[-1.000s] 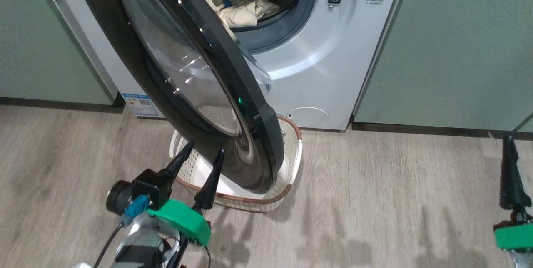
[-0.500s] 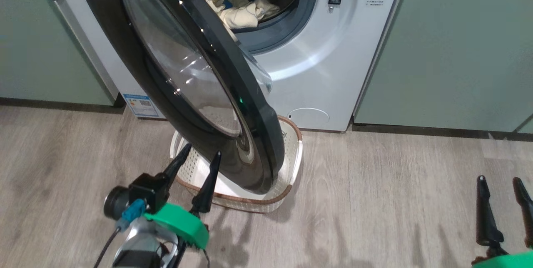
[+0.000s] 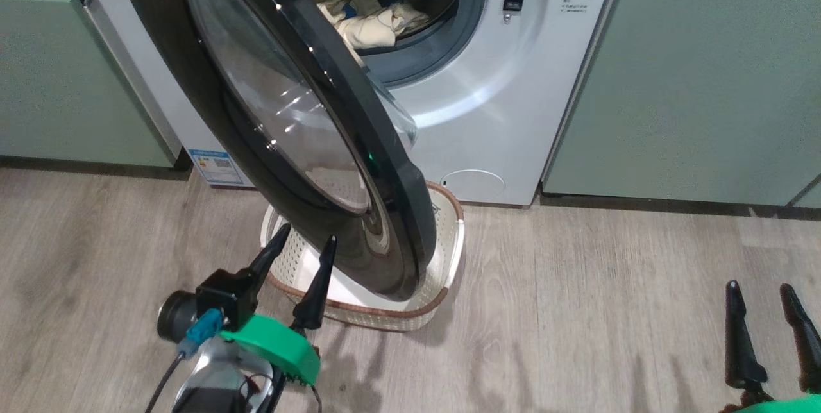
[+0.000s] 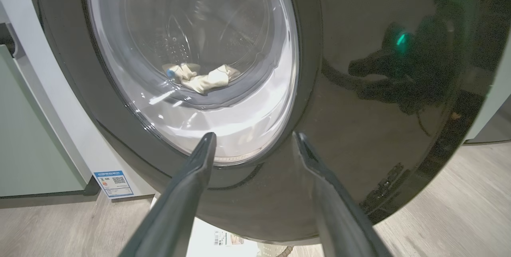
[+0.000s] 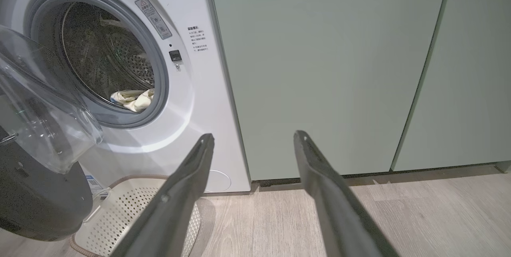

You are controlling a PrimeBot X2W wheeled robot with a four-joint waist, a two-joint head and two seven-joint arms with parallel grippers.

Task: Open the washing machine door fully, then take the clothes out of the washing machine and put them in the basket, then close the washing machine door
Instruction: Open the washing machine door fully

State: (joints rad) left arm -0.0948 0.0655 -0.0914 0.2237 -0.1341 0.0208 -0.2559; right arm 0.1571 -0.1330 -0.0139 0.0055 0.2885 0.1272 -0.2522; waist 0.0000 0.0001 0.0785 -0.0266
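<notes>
The floor [image 3: 609, 310] is grey-brown wood-look planking with a soft sheen that carries faint shadows. Pale green cabinets [image 3: 705, 67] flank the white front-loading washing machine [image 3: 513, 111] on both sides, with a dark plinth strip [image 3: 641, 202] along their foot. A small blue sticker [image 3: 218, 166] sits low on the machine's front, at about 9 o'clock in the head view.

The washing machine door [image 3: 301, 131] stands partly open. It is swung out from the machine's left side, so that its glossy black rim and clear glass bowl run from 11 o'clock down to the centre of the head view. Its lower edge hangs over the cream perforated basket [image 3: 449, 240], which rests on the floor just in front of the machine, at 6 o'clock from the drum mouth.

The pale-yellow clothes [image 3: 369, 18] lie inside the drum at 12 o'clock in the head view, heaped against the lower lip of the grey rubber ring, with a bit of blue among them.

The left gripper [image 3: 308, 233] is at 7 o'clock in the head view. Its jaws are apart and empty, pointing at the door's outer face near its bottom rim. Whether the tips touch the door cannot be told. The right gripper [image 3: 758, 286] is at 4 o'clock, above bare floor and well apart from the machine. Its jaws are likewise spread, with nothing between them.
</notes>
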